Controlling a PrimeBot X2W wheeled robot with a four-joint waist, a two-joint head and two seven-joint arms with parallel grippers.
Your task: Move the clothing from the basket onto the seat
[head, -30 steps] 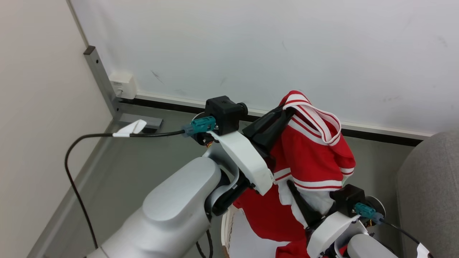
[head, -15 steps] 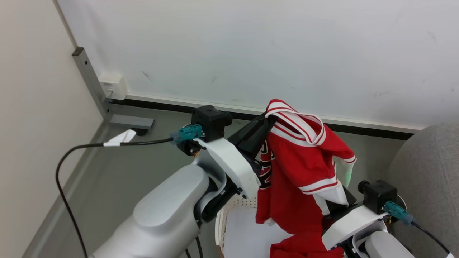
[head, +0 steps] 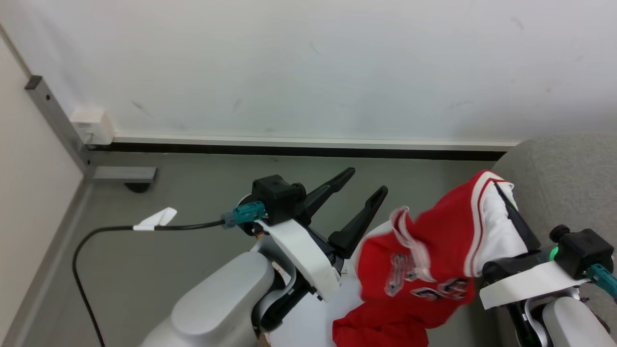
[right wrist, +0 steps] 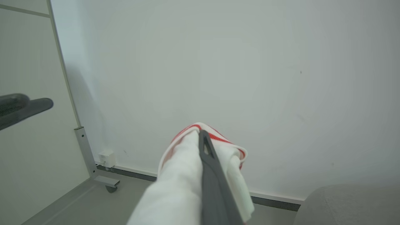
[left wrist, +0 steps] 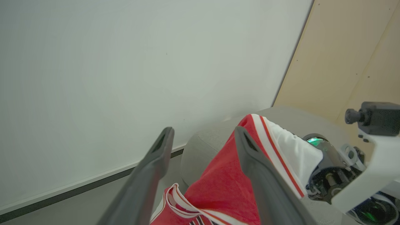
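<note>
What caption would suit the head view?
Right gripper holds a red-and-white numbered jersey near the grey woven seat; left gripper open, empty.

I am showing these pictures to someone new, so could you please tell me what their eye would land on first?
A bright red-and-white jersey hangs from the right claw, shut on its white-trimmed edge, beside the grey seat at the right. To its left, the left claw stands wide open and empty over the grey floor.

Free: floor [head: 144, 270] left | Obstacle: jersey [head: 434, 250] hanging at seat [head: 569, 173] edge
</note>
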